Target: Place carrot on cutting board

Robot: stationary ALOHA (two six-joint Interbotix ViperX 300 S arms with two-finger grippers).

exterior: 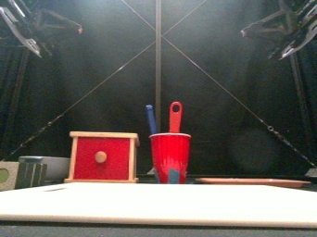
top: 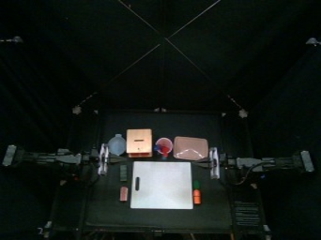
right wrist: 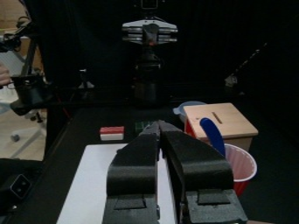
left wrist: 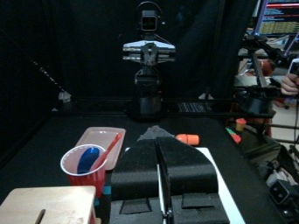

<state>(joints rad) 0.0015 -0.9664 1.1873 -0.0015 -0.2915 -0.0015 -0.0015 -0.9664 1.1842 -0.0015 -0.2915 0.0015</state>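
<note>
Just beside the right edge of the cutting board [top: 162, 185], toward the table's front, lies the carrot [top: 198, 196]. Its long axis runs front to back, parallel with that edge. From above it is too small to tell whether it touches the board or which end is the tip. In the left wrist view it shows as a short orange piece on the black table past the board's far edge.

The left gripper [top: 103, 159] hangs at the table's left side and the right gripper [top: 215, 161] at its right. Both are well apart from the carrot. Each has its jaws drawn together with nothing between them, as both wrist views show.

Off the board's left edge lie a duller reddish piece [top: 124, 193] and a dark green stick [top: 122, 174]. Behind the board stand a copper-orange block [top: 139, 142], a red cup [top: 164, 145] and a pinkish-tan square [top: 191, 146].
</note>
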